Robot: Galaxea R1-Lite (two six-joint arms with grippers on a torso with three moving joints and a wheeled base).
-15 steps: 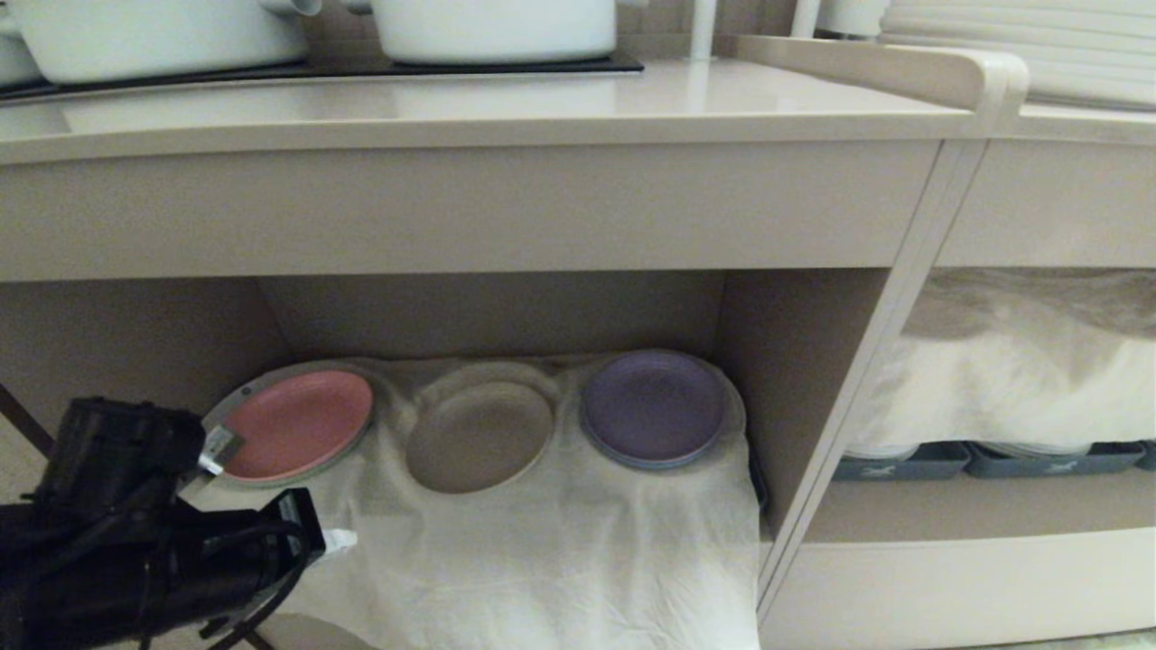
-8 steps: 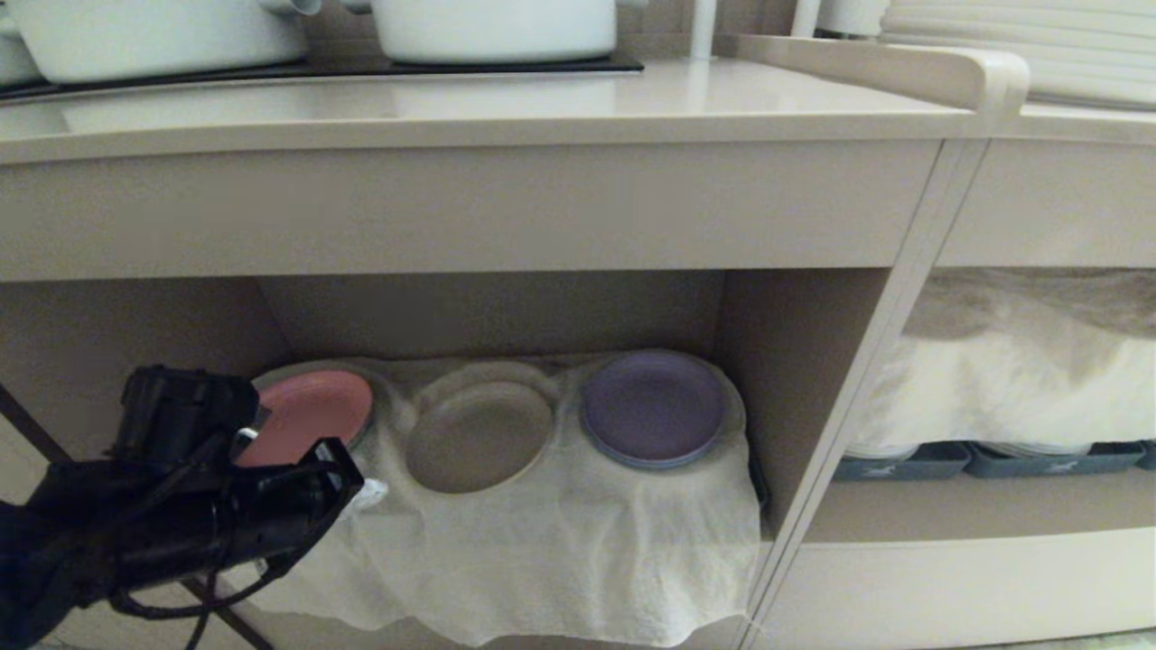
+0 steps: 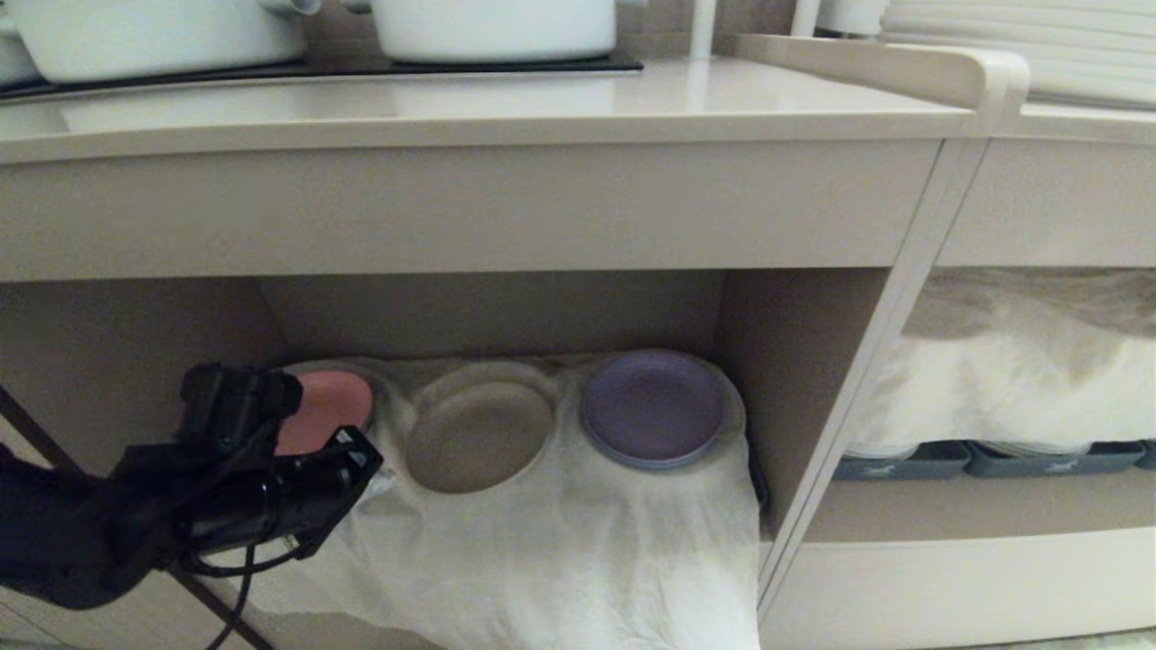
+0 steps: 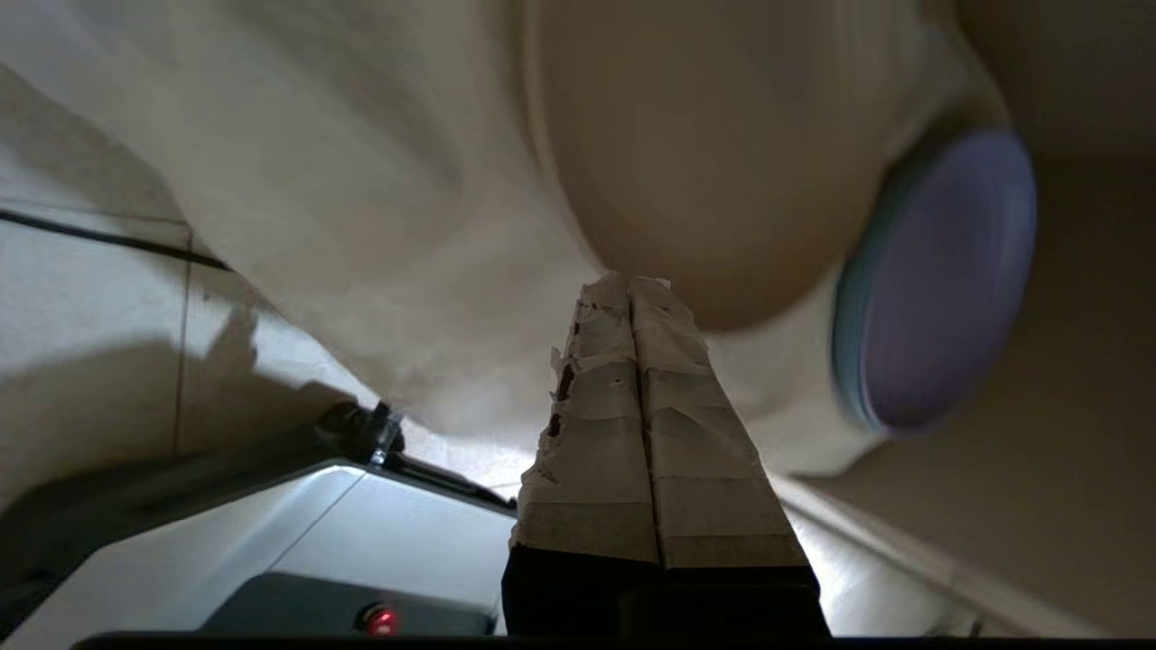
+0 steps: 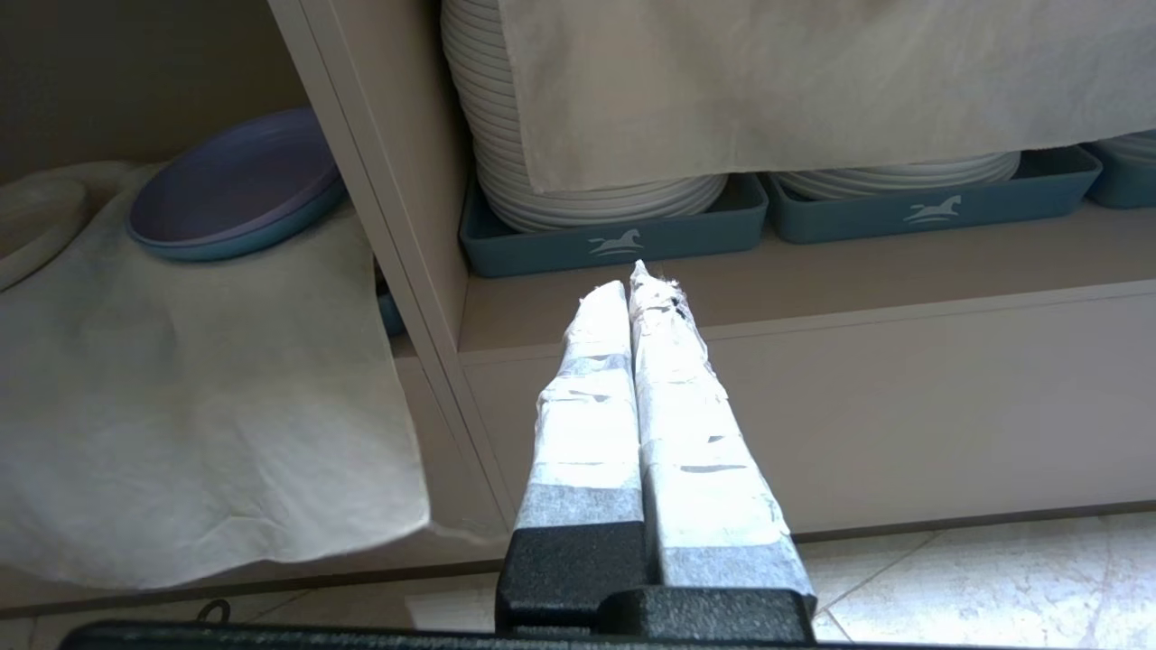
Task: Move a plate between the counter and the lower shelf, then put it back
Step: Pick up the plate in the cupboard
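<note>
The cream-beige plate (image 3: 479, 436) lies on the white cloth (image 3: 560, 542) of the lower shelf, between a pink plate (image 3: 332, 402) and a purple plate (image 3: 652, 408). My left gripper (image 3: 379, 483) hovers low over the cloth's left front, just left of the plate's near rim. In the left wrist view its taped fingers (image 4: 596, 379) are pressed together, empty, with the tips (image 4: 629, 282) at the edge of the plate (image 4: 704, 162). The counter (image 3: 452, 104) runs above the niche. My right gripper (image 5: 629, 280) is shut and empty, low in front of the cabinet's divider.
White pots (image 3: 492, 27) stand on a black panel (image 3: 379, 65) on the counter. The niche to the right holds stacked white plates (image 5: 578, 181) in blue-grey trays (image 5: 623, 239) under another cloth (image 3: 1020, 361). The niche's side wall (image 3: 795, 379) stands close beside the purple plate.
My left arm has sunk a little and moved right into the niche's front, toward the cream plate, and now covers more of the pink plate. The plates lie where they were.
</note>
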